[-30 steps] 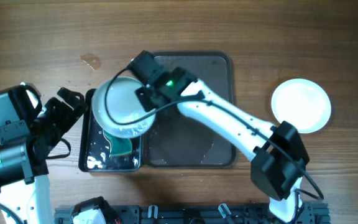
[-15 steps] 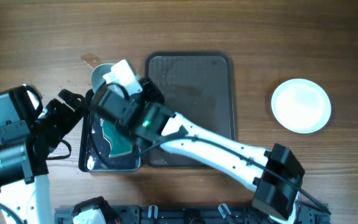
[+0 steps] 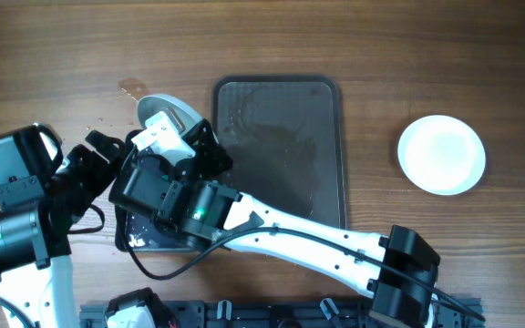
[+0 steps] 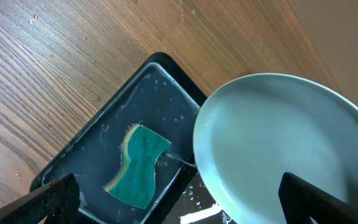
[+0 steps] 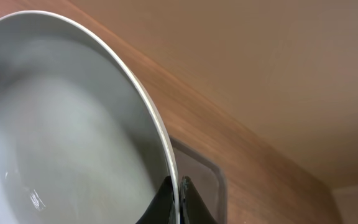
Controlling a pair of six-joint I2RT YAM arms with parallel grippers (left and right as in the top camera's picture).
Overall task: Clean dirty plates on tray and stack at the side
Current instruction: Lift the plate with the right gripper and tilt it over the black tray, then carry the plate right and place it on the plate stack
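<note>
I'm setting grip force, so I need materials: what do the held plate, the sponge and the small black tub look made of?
Plate: probably glazed ceramic or melamine. It is smooth, pale and glossy with soft highlights.
Sponge: soft foam, with a matte green scouring face over a yellow layer.
Small black tub: likely plastic, though coated metal is possible. It is wet and shiny with rounded corners.

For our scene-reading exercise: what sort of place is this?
Probably a robot lab's dishwashing bench: a wooden table, a wet black basin holding a green sponge, and the right gripper gripping a plate.
</note>
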